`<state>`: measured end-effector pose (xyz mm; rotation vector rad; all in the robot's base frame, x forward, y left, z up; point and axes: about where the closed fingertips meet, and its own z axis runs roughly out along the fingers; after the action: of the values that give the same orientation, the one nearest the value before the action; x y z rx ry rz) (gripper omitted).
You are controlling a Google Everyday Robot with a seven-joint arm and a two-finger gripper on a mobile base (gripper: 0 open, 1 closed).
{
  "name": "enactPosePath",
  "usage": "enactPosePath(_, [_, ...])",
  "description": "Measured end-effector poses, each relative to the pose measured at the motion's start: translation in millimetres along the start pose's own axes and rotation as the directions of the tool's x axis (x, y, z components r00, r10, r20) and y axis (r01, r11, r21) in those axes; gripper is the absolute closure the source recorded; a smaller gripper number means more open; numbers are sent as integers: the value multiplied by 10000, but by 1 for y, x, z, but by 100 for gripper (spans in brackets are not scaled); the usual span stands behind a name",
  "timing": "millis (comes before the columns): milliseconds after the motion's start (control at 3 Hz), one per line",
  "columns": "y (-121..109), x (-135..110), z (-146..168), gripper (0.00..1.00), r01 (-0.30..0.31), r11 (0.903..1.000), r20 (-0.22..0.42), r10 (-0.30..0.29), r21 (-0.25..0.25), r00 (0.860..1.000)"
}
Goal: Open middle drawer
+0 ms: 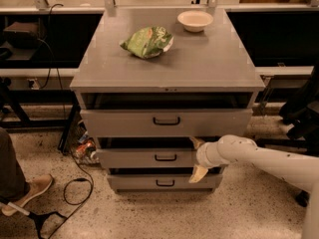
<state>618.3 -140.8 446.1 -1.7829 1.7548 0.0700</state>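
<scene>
Facing the camera, the middle drawer (pixel 144 159) runs left to right in the grey cabinet (pixel 164 68) — flat front, small black loop handle (pixel 165 157). The smooth white arm (pixel 264 158) reaches in horizontally from the right. The gripper (pixel 198 158) sits at the drawer's right end, with its fingers spread wide above and below the front.

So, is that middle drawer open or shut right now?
Partly open: the middle drawer sits pulled forward, with a dark gap above its front. The hand is at its right end, fingers spread.
</scene>
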Motion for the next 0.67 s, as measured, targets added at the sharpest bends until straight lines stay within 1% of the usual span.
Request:
enactPosePath(333, [-10, 12, 13, 0, -89, 10000, -541, 88, -11, 9985])
enactPosePath(667, [-9, 33, 19, 19, -432, 9989, -1051, 413, -160, 9936])
